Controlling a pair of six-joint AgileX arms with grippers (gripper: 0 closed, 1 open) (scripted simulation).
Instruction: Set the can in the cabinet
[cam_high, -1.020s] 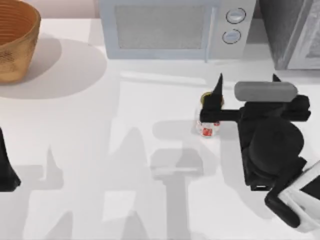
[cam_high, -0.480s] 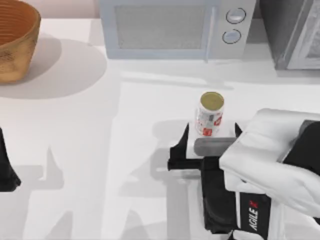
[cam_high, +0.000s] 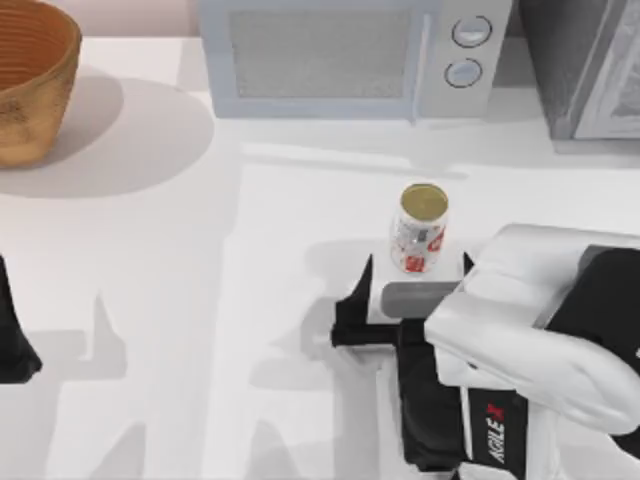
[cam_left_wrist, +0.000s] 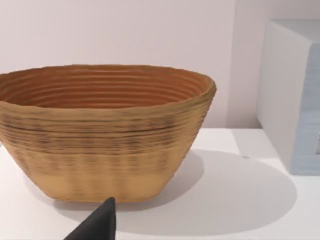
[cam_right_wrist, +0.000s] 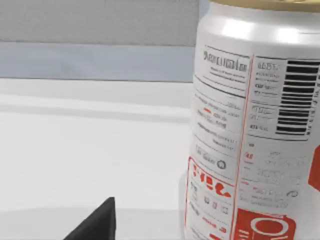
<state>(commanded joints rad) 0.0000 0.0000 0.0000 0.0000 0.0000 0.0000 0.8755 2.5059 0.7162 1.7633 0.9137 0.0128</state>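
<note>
Can (cam_high: 421, 238), a small white-labelled tin with a gold top, is standing upright mid-counter, right of centre, ungrasped. Right gripper (cam_high: 412, 282) is spreading its fingers wide just beside it, lining up. Grey speckled cabinet (cam_high: 580, 65) is sitting cropped at the back-right corner. Left gripper (cam_high: 15, 330) is idling at the left edge. Right wrist view: can (cam_right_wrist: 255, 120) is looming close, partly cut off.

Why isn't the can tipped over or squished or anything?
Nothing looks wrong. The can stands upright and undented on the table, in front of the microwave. The right claw sits open just short of it, not touching.
</note>
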